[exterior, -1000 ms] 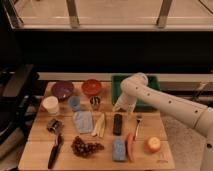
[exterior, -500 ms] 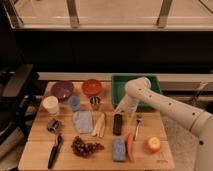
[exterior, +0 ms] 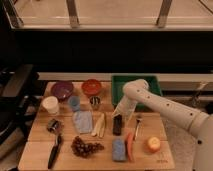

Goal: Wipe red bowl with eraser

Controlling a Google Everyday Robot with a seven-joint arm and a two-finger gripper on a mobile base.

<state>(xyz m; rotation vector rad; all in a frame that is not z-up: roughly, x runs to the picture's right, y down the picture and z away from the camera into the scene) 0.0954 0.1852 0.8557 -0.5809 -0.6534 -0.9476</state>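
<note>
My gripper [exterior: 118, 112], open, whether closing indiscernible, sits at the eraser [exterior: 117, 125]; the red bowl [exterior: 92, 87] apparently awaits wiping.

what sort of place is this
Probably a robot test area: wooden table crowded with a red bowl, grapes and a green bin, glass railing behind; gripper hangs over the eraser.

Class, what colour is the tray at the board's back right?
Green tray, camera view; the gripper is by the eraser's far end.

Dim warm light covers the table [exterior: 37, 149] and the hand [exterior: 118, 112] by the eraser [exterior: 117, 126].
</note>
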